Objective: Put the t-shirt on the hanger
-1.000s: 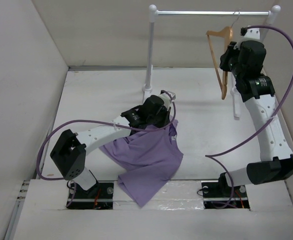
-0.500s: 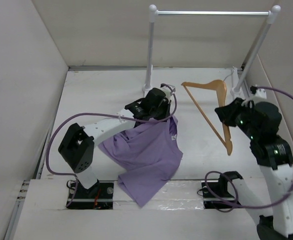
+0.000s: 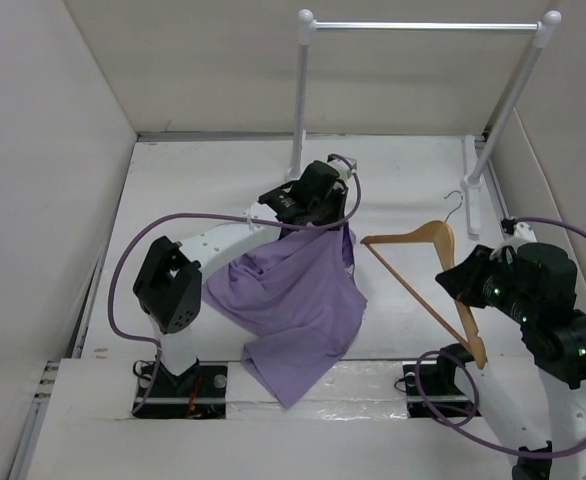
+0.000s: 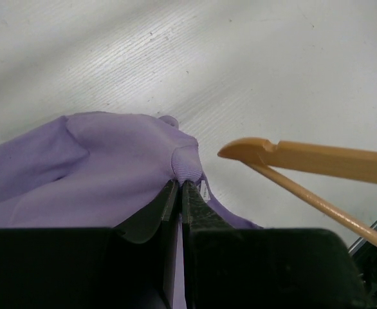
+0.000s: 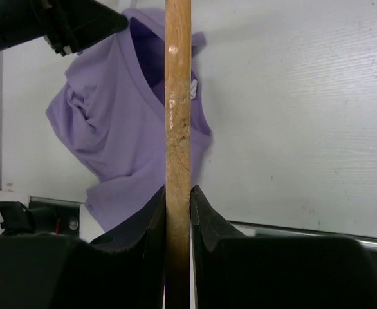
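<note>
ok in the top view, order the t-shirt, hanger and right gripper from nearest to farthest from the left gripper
1. t-shirt: pinched in the jaws of the left gripper, spreading toward the near edge.
2. hanger: just to the right, its tip beside the shirt.
3. right gripper: farthest, at the right near side, clamped on the hanger.

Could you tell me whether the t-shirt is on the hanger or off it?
Off. The t-shirt hangs bunched from the left pincer; the hanger, in the right pincer, is outside it.
</note>
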You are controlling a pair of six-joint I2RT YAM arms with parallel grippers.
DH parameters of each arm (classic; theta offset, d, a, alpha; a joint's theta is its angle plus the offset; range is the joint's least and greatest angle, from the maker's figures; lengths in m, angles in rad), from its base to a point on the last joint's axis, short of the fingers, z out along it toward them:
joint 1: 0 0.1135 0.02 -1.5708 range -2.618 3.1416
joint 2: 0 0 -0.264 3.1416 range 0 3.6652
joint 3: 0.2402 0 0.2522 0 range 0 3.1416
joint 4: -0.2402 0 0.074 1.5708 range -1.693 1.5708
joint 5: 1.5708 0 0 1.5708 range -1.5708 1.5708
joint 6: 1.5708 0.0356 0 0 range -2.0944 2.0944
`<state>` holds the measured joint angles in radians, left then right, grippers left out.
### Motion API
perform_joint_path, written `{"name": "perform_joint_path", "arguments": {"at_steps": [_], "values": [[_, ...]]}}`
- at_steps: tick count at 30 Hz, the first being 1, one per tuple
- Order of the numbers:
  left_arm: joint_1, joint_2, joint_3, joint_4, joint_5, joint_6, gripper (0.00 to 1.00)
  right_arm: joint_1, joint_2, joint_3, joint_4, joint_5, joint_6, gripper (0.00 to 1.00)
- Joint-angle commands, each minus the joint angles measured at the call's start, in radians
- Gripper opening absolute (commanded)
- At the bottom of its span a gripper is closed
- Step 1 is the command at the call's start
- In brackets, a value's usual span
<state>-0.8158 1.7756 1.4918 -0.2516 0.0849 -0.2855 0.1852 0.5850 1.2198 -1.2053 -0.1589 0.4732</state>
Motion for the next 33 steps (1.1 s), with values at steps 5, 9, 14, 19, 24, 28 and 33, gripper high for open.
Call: {"name": "perform_joint_path", "arguments": {"at_steps": [5,9,14,19,24,28,33], "values": [[0.003,0.005,0.082,-0.008,0.006,0.017,0.0,0.01,-0.025,-0.019,0.056,-0.142,0.022,0.0],[0.003,-0.014,0.059,-0.006,0.038,0.009,0.0,0.01,-0.028,-0.089,0.234,-0.145,0.067,0.0],[0.003,-0.048,0.03,-0.009,0.087,-0.036,0.0,0.01,-0.042,-0.257,0.455,-0.125,0.135,0.0],[0.003,-0.071,0.013,-0.014,0.159,-0.092,0.0,0.01,-0.057,-0.4,0.696,-0.207,0.226,0.0],[0.003,-0.111,0.022,-0.011,0.185,-0.133,0.0,0.01,-0.022,-0.476,0.812,-0.269,0.216,0.0],[0.003,-0.148,0.041,-0.049,0.185,-0.161,0.0,0.049,0.033,-0.519,0.921,-0.314,0.194,0.0],[0.003,-0.195,0.041,-0.086,0.196,-0.201,0.0,0.149,0.062,-0.638,1.194,-0.298,0.231,0.0]]}}
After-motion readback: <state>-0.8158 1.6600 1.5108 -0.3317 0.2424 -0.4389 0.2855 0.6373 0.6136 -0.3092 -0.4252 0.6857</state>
